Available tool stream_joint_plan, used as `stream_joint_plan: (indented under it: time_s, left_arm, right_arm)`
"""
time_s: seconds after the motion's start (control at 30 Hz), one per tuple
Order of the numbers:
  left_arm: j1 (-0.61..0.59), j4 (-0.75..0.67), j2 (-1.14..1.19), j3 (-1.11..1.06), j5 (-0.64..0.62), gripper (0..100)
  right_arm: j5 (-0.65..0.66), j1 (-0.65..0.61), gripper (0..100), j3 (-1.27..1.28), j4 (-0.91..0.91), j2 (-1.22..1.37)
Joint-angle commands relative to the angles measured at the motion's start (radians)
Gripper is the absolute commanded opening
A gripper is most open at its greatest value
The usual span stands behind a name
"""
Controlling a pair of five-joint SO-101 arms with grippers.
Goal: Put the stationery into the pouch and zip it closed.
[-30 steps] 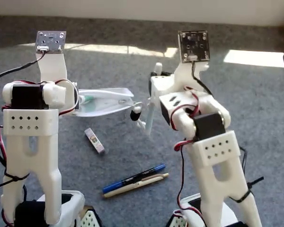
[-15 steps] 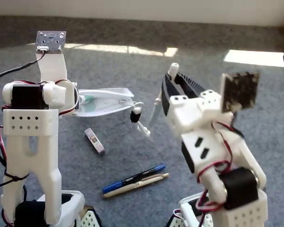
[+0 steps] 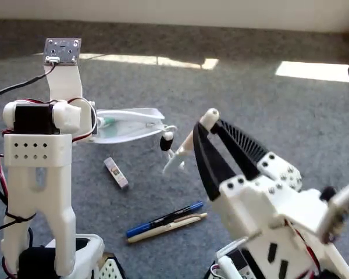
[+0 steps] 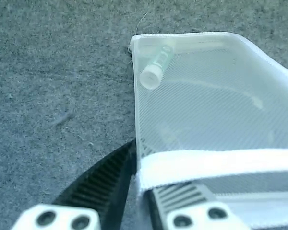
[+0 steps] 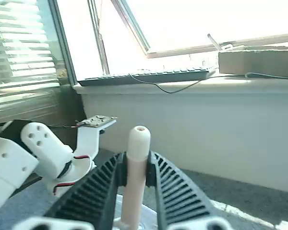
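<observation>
**On the grey carpet (image 3: 262, 116), one pen in the air, pouch gripped**

Grey carpet lies under both arms, and a sunlit sill stands behind. We see the right gripper (image 3: 208, 125) clamped on a slim white plastic pen (image 3: 180, 152), held tilted above the floor. The left gripper (image 4: 139, 167) pinches the white band of the translucent mesh pouch (image 4: 206, 105), which it holds up above the carpet with a green, white-capped tube (image 4: 155, 67) inside. A blue pen (image 3: 163, 220), a beige pen (image 3: 168, 226) and a small white block (image 3: 116, 172) lie on the carpet, apart from the pouch. We judge the pens light, stiff and slick, best taken mid-barrel. The pouch looks limp, so its mouth needs holding open. We can read no print
</observation>
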State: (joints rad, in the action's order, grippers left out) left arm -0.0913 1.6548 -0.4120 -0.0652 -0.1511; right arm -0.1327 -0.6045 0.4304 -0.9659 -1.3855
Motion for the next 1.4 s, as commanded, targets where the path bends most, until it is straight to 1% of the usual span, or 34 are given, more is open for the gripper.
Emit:
stream_joint_plan:
  time_s: [0.0,0.1,0.27,0.37,0.47,0.6,0.8,0.93,1.0,1.37]
  left_arm:
    - [0.019,-0.014,-0.031,0.001,-0.008,1]
    - [0.019,-0.014,-0.031,-0.001,-0.008,1]
    - [0.019,-0.017,-0.031,-0.018,-0.006,1]
    - [0.012,-0.017,-0.031,-0.018,-0.006,1]
    - [-0.013,-0.028,-0.031,-0.019,-0.006,1]
    - [-0.022,-0.029,-0.031,-0.019,-0.006,1]
    - [-0.022,-0.029,-0.031,-0.019,-0.006,1]
    - [-0.022,-0.028,-0.031,-0.021,-0.006,1]
    - [-0.022,-0.028,-0.031,-0.021,-0.006,1]
    - [-0.022,-0.029,-0.033,-0.035,-0.006,1]
  right_arm:
    - [0.008,-0.053,0.5,0.013,0.085,-0.008]
    - [0.008,-0.058,0.5,0.117,0.223,-0.025]
    - [0.014,-0.082,0.5,0.386,0.582,-0.088]
    - [0.014,-0.091,0.5,0.527,0.763,-0.12]
    - [0.014,-0.09,0.5,0.627,0.885,-0.13]
    - [0.014,-0.087,0.5,0.693,0.998,-0.13]
    - [0.026,-0.084,0.5,0.736,1.082,-0.128]
    - [0.158,-0.087,0.5,0.786,1.147,-0.128]
    - [0.201,-0.09,0.5,0.809,1.161,-0.128]
    - [0.212,-0.09,0.5,0.826,1.158,-0.127]
